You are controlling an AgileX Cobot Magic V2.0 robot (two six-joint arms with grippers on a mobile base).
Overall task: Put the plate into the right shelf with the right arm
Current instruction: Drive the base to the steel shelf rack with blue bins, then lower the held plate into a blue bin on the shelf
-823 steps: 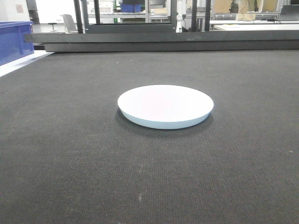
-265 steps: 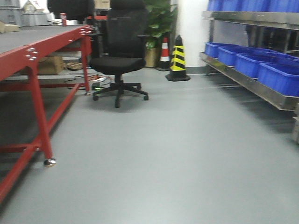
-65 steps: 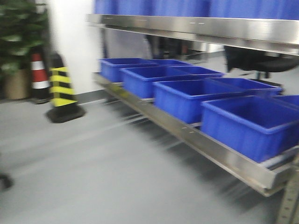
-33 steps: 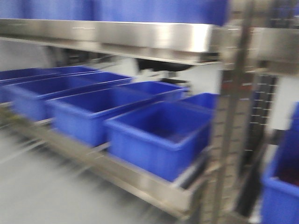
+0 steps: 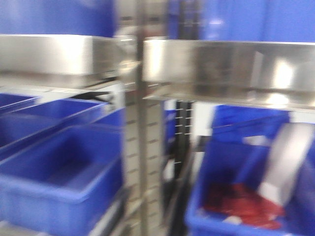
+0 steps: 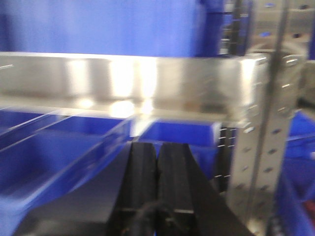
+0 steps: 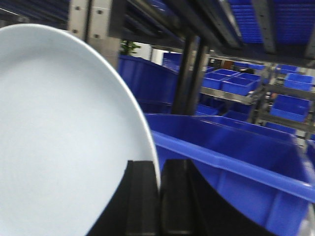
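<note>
The white plate (image 7: 64,137) fills the left half of the right wrist view, standing on edge. My right gripper (image 7: 158,169) is shut on the plate's rim, one black finger on each side. Behind it are the blue bins (image 7: 236,167) of the right shelf. In the front view the right shelf (image 5: 221,64) shows as shiny steel rails, close and blurred, with a perforated upright (image 5: 140,147) at centre. My left gripper (image 6: 156,152) is shut with nothing in it, pointing at the steel rail (image 6: 123,83) and a blue bin below.
An open blue bin (image 5: 59,182) sits on the lower level at left. Another blue bin (image 5: 216,172) at right holds red items (image 5: 241,201) and a blurred pale slanted strip (image 5: 288,157). A perforated upright (image 6: 261,147) stands right of the left gripper.
The front view has swept right along the shelf and closer. The upright now stands at centre, and the bin with red items has come into view.
</note>
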